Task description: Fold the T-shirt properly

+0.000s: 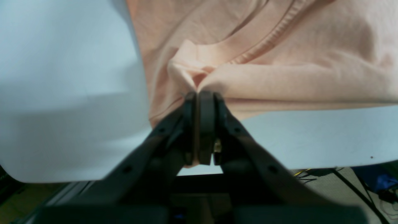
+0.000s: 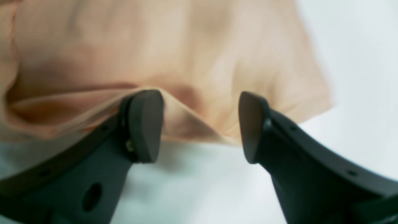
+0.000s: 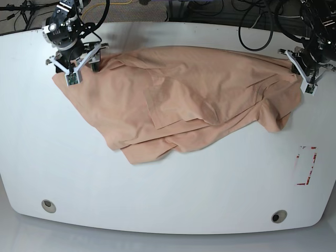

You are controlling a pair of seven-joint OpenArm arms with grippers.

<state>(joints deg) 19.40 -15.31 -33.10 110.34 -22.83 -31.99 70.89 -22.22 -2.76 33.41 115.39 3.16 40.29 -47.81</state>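
the soft peach-pink cotton t-shirt [image 3: 184, 100] lies crumpled across the upper middle of the broad white table [image 3: 157, 194], spread from the far left corner region to the far right edge in the base view. its cloth is doubled over itself in several layers, with a loose flap folded across the centre and a lower hem corner sagging toward the near side. the fabric is wrinkled and not squared into any tidy shape.

the black left gripper [image 1: 199, 93] sits at the right of the base view [image 3: 307, 71], at the shirt's far right end. in the left wrist view its jaws are pressed together on a pinched bunch of the peach cloth, which puckers into a small fold right at the tips. a ribbed, stitched band of the shirt runs diagonally just beyond that pinch, and the rest of the cloth drapes away to the right over the table.

the black right gripper [image 2: 200, 124] is at the left of the base view [image 3: 73, 58], at the shirt's far left end. in the right wrist view its jaws stand spread wide apart. one dark pad [image 2: 146, 124] touches a raised ridge of the fabric, while the other stands clear of it over the cloth's edge; the jaws clamp nothing. that view is blurred, so finer detail of the cloth cannot be told.

no container appears anywhere on the table.
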